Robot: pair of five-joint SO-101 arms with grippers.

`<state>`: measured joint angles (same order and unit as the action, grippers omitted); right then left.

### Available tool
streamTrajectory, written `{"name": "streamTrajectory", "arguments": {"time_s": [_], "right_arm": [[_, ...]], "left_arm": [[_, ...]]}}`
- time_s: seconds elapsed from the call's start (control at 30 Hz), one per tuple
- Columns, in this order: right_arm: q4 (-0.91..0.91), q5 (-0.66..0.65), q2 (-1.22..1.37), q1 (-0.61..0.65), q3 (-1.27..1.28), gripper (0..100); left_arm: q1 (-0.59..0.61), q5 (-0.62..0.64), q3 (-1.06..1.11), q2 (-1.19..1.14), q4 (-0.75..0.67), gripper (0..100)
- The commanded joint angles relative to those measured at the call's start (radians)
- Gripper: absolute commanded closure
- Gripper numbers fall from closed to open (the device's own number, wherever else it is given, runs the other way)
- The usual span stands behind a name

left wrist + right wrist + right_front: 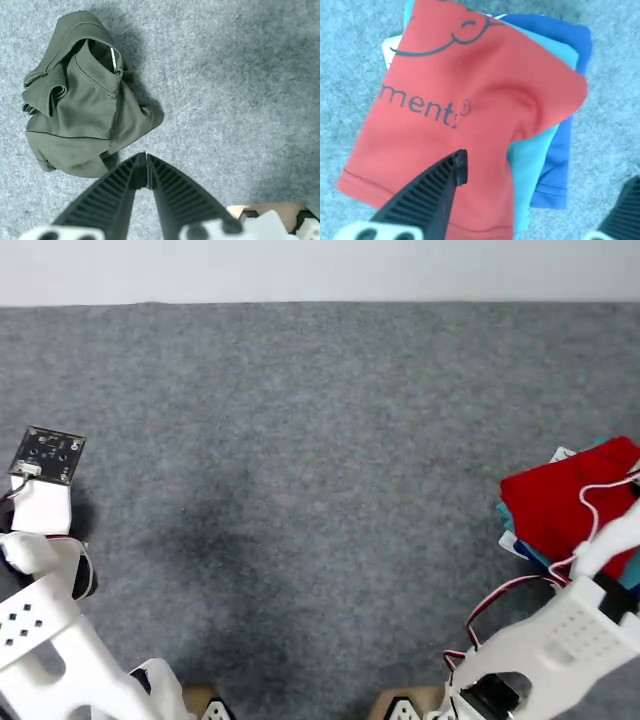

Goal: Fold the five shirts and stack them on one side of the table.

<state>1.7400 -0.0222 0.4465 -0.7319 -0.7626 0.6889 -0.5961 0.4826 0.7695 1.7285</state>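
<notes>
A crumpled olive-green shirt (82, 102) lies on the grey felt just beyond my left gripper (146, 172), whose black ribbed fingers are shut with nothing between them. A folded red shirt (460, 115) tops a stack with a teal shirt (530, 165) and a blue shirt (560, 145) under it. My right gripper (545, 185) hovers open over that stack, one finger (447, 177) above the red cloth. From above, the stack (570, 502) sits at the table's right edge, partly under the right arm (560, 640). The left arm (45, 540) stands at the left edge.
Grey felt (320, 460) covers the whole table, with wide bare room in the middle and back. A white wall runs along the far edge. Red and white cables (590, 510) cross the stack. The arm bases (410, 705) sit at the front edge.
</notes>
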Motion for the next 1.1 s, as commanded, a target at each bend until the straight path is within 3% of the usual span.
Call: {"name": "streamTrajectory", "arguments": {"time_s": [0.0, 0.17, 0.23, 0.53, 0.73, 0.93, 1.07], "right_arm": [[-0.019, -0.015, 0.035, -0.028, -0.060, 63.2], [-0.113, -0.086, 0.097, -0.082, -0.060, 93.6], [-0.125, -0.127, 0.102, -0.096, -0.060, 99.3], [-0.120, -0.141, 0.140, -0.137, -0.058, 71.4], [-0.125, -0.141, 0.182, -0.162, -0.058, 71.1], [-0.271, -0.149, 0.257, -0.162, -0.061, 71.1], [-0.294, -0.149, 0.254, -0.163, -0.141, 76.8]], "left_arm": [[-0.006, -0.008, -0.005, 0.011, -0.006, 99], [-0.006, -0.008, -0.005, 0.012, -0.005, 99], [-0.006, -0.008, -0.005, 0.012, -0.005, 99], [-0.006, -0.008, -0.005, 0.018, -0.005, 99], [-0.006, -0.008, -0.005, 0.017, -0.005, 99], [-0.006, -0.008, -0.005, 0.012, -0.005, 99], [-0.006, -0.008, -0.007, 0.014, 0.009, 99]]}}
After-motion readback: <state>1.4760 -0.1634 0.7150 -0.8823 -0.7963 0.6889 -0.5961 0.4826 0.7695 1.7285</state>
